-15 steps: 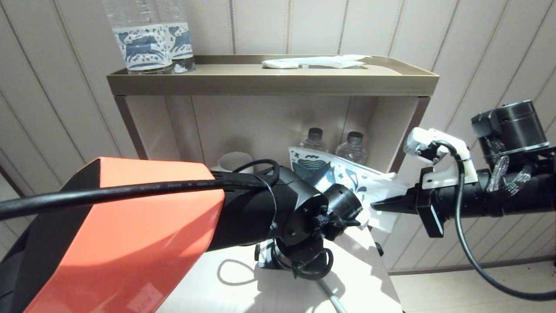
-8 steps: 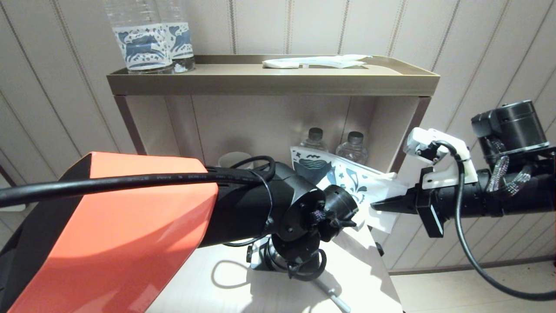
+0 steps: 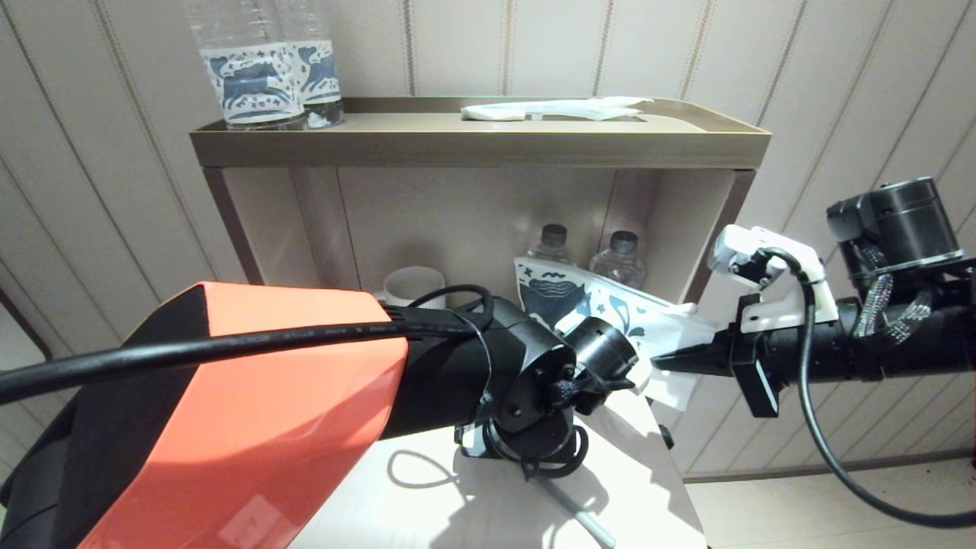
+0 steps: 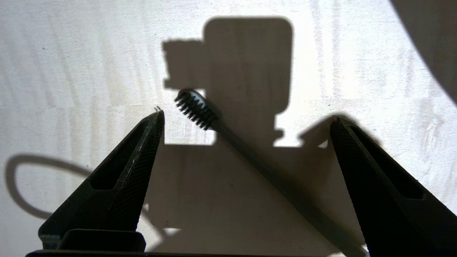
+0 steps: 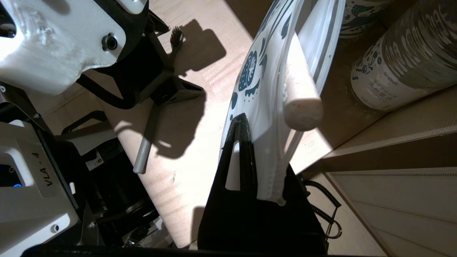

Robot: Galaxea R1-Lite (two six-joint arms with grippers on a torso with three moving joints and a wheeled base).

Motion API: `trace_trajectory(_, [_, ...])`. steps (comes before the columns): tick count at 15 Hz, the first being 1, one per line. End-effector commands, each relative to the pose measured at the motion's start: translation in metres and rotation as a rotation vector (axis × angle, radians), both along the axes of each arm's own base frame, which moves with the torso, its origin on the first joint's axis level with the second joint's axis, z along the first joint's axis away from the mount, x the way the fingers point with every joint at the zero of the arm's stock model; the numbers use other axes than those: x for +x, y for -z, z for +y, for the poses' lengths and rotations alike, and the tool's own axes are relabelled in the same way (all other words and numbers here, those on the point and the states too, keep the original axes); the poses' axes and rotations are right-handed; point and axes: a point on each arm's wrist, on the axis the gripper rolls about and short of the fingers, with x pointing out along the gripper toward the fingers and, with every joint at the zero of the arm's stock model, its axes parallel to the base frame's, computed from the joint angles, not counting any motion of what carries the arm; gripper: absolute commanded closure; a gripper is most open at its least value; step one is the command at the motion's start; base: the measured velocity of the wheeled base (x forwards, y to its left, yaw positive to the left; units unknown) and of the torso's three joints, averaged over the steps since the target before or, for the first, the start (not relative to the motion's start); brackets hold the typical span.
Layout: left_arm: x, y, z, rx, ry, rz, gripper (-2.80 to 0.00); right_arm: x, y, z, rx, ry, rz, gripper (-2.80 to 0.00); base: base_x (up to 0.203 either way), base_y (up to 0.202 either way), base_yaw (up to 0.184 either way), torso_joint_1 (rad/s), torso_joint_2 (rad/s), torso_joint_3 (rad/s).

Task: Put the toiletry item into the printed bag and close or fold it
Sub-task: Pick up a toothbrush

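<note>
Left wrist view: the left gripper [image 4: 246,117], fingers spread wide, straddles the toothbrush [image 4: 250,150], light, stiff and slim, best pinched mid-handle; the right gripper [image 5: 246,125] is clamped on the limp printed bag [image 5: 264,96].

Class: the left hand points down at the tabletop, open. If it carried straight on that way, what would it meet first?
Most likely the toothbrush: it lies on the table between the open fingers of the left hand. Depth is unclear, so a fingertip may touch the bare table first.
</note>
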Motion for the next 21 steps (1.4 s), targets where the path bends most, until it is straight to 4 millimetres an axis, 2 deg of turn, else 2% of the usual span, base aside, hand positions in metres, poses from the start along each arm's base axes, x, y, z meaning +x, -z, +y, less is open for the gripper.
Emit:
trace_trajectory(1, [0.001, 0.003, -0.005, -0.027, 0.001, -0.007, -2.8, 0.0, 0.001, 0.0, -0.001, -0.006, 0.001, 0.0, 0.0, 0.0, 0.0, 0.0, 0.0, 0.0])
trace_trajectory(5, [0.006, -0.011, -0.014, -0.155, 0.004, -0.09, -2.8, -0.002, -0.001, 0.0, 0.017, -0.027, -0.001, 0.0, 0.0, 0.0, 0.0, 0.0, 0.0, 0.0])
trace_trajectory(8, [0.01, -0.014, -0.02, -0.209, 0.026, -0.134, -2.8, -0.002, -0.001, 0.0, 0.017, -0.029, -0.001, 0.0, 0.0, 0.0, 0.0, 0.0, 0.0, 0.0])
trace_trajectory(11, [0.012, -0.014, -0.025, -0.242, 0.062, -0.157, -2.8, -0.002, 0.0, 0.0, 0.017, -0.028, 0.003, 0.0, 0.0, 0.0, 0.0, 0.0, 0.0, 0.0])
trace_trajectory(14, [0.009, -0.018, -0.021, -0.226, 0.054, -0.142, -2.8, -0.002, 0.0, 0.0, 0.018, -0.03, 0.003, 0.0, 0.0, 0.0, 0.0, 0.0, 0.0, 0.0])
trace_trajectory(17, [0.001, -0.038, -0.009, -0.213, 0.04, -0.122, -2.8, -0.004, -0.002, 0.0, 0.02, -0.031, -0.005, 0.0, 0.0, 0.0, 0.0, 0.0, 0.0, 0.0])
trace_trajectory(21, [-0.033, -0.032, -0.016, -0.15, 0.057, -0.039, -2.8, -0.009, -0.007, -0.001, 0.025, -0.033, -0.02, 0.0, 0.0, 0.0, 0.0, 0.0, 0.0, 0.0])
